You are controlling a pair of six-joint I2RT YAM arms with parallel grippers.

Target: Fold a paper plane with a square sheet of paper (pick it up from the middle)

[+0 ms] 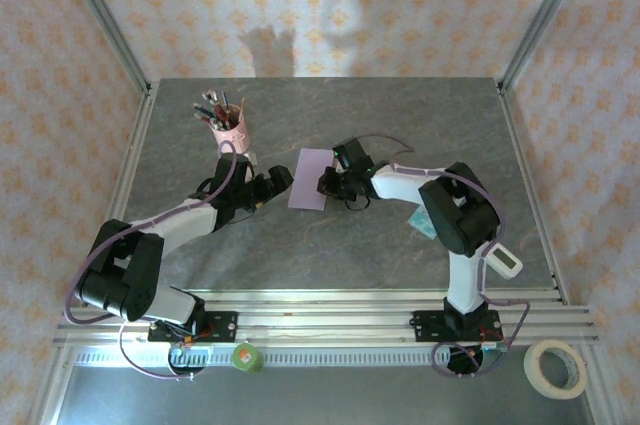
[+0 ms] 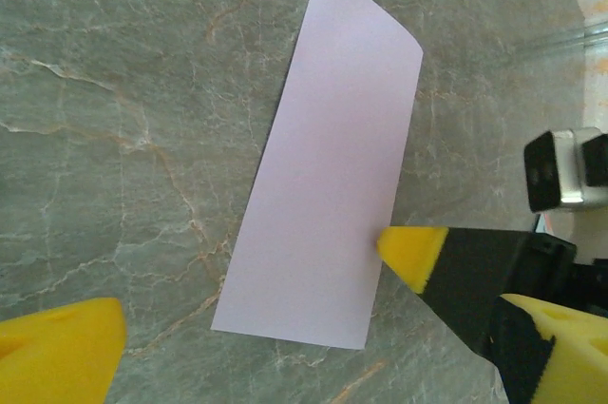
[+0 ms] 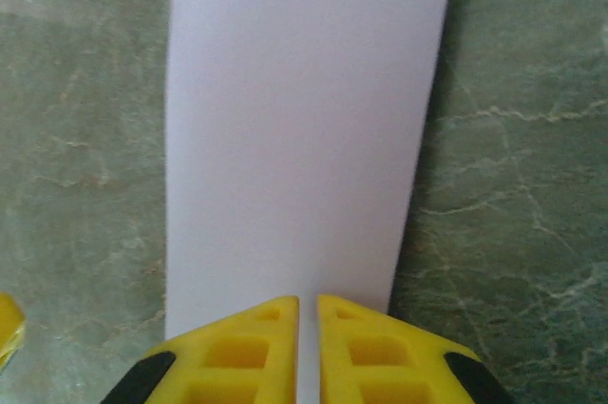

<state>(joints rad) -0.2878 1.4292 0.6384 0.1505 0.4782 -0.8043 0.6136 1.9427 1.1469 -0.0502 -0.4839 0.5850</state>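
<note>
Sheet of paper (image 1: pixel 312 178) lies mid frame, folded in half only. Right gripper (image 3: pixel 307 328) nearly closed, tips pressing its edge. Left gripper (image 1: pixel 272 183) wide open, empty, just beside. Nose and wings not folded yet

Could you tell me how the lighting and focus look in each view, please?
Top external: arm shadows on the back wall, glare on the near rail. Left wrist: paper crisp, left gripper's fingers blurred. Right wrist: paper and right gripper's fingertips soft.
</note>
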